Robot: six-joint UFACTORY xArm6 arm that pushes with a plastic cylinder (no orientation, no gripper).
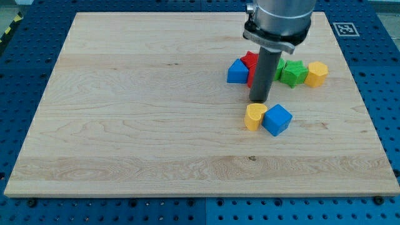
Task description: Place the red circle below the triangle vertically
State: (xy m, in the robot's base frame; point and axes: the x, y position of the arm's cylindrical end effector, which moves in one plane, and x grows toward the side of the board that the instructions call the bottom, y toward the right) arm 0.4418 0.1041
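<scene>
The arm has no fingers, so nothing is held: it ends in a dark rod, and my tip [259, 100] rests on the surface [137, 125], a pale wooden board that is bare across the whole of the view's left. Nearest on the left of my tip, slightly toward the view's top, sits a blue block [237, 72] with a peaked top, likely the triangle, though the shape is hard to confirm. Just right of it a red block [250, 60] shows only in part; the rod covers most of it, so I cannot make out its round shape or tell if the rod touches it. Just below my tip lies a yellow heart [254, 116], close but apart, and touching its right side is a blue cube [277, 119]. To the right of the rod and toward the top, a green block [292, 72] stands partly hidden behind the rod, then comes a green star, with a yellow block [317, 73] next to it. Around the surface runs a blue perforated bench [384, 94], and a black-and-white marker [345, 29] sits at the top right corner. The arm's grey housing [279, 19] is cut off at the top edge.
</scene>
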